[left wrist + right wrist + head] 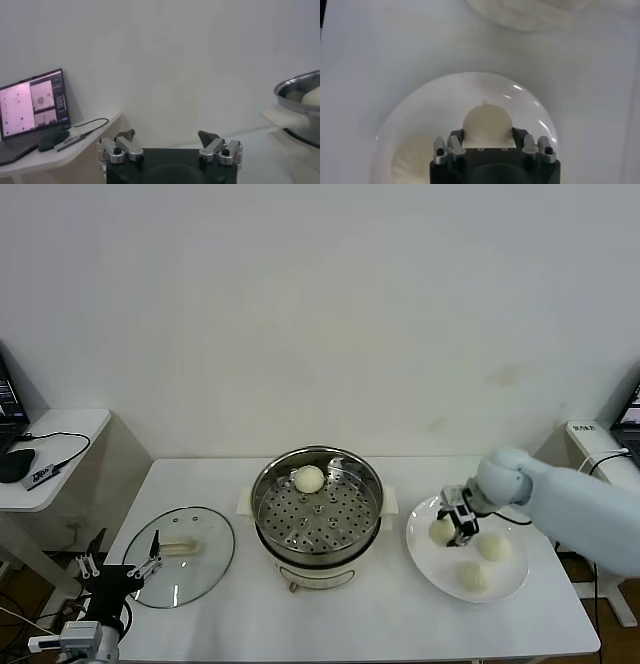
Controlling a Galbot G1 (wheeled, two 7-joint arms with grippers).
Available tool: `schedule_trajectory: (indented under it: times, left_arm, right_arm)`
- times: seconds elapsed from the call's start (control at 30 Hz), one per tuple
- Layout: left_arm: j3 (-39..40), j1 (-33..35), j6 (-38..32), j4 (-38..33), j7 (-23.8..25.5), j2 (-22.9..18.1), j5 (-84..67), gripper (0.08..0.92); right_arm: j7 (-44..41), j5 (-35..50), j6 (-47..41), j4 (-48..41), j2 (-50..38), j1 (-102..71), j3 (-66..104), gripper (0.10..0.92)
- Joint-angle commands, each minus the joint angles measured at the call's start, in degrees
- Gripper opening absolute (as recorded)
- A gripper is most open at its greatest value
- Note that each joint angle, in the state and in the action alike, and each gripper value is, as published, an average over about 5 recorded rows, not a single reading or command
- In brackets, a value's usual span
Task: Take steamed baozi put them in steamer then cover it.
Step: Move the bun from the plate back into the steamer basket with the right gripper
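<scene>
Your right end effector [459, 522] is straddling a smooth cream-white dough bun [487, 125] on the flat white round plate [425, 559], at three o'clock from the shiny steel steamer [317, 502], fingers apart. It's soft; be gripping its widest sides gently.

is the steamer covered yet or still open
Open: the cover lies flat on the table left of the steamer, one baozi visible inside.

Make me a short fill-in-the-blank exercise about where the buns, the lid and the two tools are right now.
1. The steamer holds ___ baozi.
2. The plate holds ___ baozi.
3. The cover lies on the table to the steamer's ___.
4. The right tool is over the ___; the left tool is parked near the cover.

Missing words: one; three; left; plate
</scene>
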Motion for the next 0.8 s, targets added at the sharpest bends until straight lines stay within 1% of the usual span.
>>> schedule_trajectory:
  times: [0.03,0.2,0.37,0.57,0.8]
  left_arm:
    - [0.57,-0.24,0.12,-0.25,0.05,0.32,-0.04,0.823]
    - [0.76,-0.43,0.11,-0.09,0.08,0.55,-0.12,0.823]
    - [0.62,-0.42,0.04,-0.03,0.08,0.52,-0.24,0.823]
    - [0.06,-0.2,0.01,-0.19,0.02,0.16,-0.22,0.823]
    - [-0.62,0.21,-0.02,-1.01,0.01,-0.42,-0.06,0.823]
  right_arm:
    - [-0.43,9.44,-1.35,4.52,-1.53,20.67,-9.96,0.62]
    - [0.82,16.19,-4.31,7.61,3.68,31.63,-15.82,0.627]
    - [2.72,22.08,-7.66,7.2,12.18,35.77,-17.13,0.635]
    - [5.97,28.5,-12.3,3.55,22.6,31.61,-15.37,0.636]
    - [9.04,32.45,-16.34,-1.88,33.2,23.61,-14.21,0.636]
